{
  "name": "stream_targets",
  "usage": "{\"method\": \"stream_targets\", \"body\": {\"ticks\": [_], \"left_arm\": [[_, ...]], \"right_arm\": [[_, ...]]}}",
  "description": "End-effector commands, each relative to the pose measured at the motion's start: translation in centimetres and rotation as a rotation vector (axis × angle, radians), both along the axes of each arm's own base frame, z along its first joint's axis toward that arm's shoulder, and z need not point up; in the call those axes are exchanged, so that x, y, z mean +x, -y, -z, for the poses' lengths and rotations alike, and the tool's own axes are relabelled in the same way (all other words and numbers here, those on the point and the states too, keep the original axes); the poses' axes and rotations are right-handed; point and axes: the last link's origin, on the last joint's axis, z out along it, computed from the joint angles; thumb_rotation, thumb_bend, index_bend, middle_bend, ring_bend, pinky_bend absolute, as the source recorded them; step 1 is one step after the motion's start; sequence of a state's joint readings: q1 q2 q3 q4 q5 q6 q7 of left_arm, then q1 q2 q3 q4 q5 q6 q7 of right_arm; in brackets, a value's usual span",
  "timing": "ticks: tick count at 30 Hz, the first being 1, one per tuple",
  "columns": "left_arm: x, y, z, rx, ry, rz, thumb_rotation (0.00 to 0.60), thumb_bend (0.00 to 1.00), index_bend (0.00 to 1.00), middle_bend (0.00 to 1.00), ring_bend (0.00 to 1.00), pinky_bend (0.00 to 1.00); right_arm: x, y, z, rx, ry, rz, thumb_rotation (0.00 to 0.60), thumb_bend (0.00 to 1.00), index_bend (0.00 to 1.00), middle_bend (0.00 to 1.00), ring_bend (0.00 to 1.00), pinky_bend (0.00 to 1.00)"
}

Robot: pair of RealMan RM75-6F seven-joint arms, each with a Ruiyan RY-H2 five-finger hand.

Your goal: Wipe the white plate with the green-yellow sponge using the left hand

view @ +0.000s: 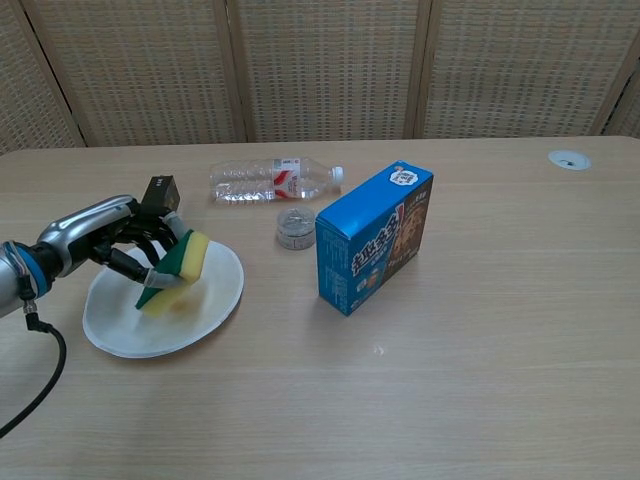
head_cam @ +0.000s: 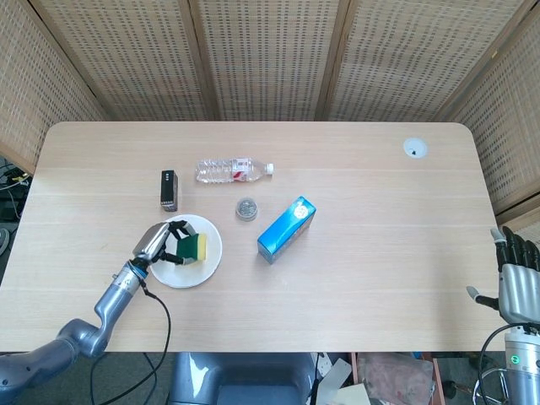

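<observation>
The white plate (head_cam: 202,265) (view: 215,300) lies on the table left of centre. My left hand (head_cam: 163,244) (view: 112,238) grips the green-yellow sponge (head_cam: 193,246) (view: 177,269) and presses it down on the plate's middle, yellow side down and right in the chest view. The sponge hides the brown stain. My right hand (head_cam: 515,276) hangs off the table's right front edge, fingers apart, holding nothing; the chest view does not show it.
A small black box (head_cam: 169,189) (view: 157,196) stands just behind the plate. A clear water bottle (head_cam: 233,170) (view: 272,180) lies behind, a small round tin (head_cam: 246,208) (view: 295,227) and an upright blue carton (head_cam: 287,229) (view: 373,238) stand to the right.
</observation>
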State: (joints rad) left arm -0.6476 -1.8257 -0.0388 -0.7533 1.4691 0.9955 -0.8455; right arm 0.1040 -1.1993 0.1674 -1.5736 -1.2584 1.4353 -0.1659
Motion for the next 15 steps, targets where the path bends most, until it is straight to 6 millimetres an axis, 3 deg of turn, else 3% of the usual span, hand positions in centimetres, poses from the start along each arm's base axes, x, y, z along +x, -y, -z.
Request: {"method": "stream_targets", "body": {"ticks": [1, 15], "left_arm": [[-0.2, 0.1, 0.4, -0.001, 0.004, -0.012, 0.6, 0.05, 0.61, 0.47, 0.38, 0.43], [-1.0, 0.8, 2.1, -0.015, 0.019, -0.051, 0.6, 0.06, 0.63, 0.49, 0.4, 0.43]], "right_arm": [[0.0, 0.0, -0.1, -0.002, 0.001, -0.001, 0.6, 0.0, 0.0, 0.0, 0.0, 0.0], [0.0, 0.0, -0.2, -0.006, 0.013, -0.004, 0.6, 0.0, 0.0, 0.0, 0.0, 0.0]]}}
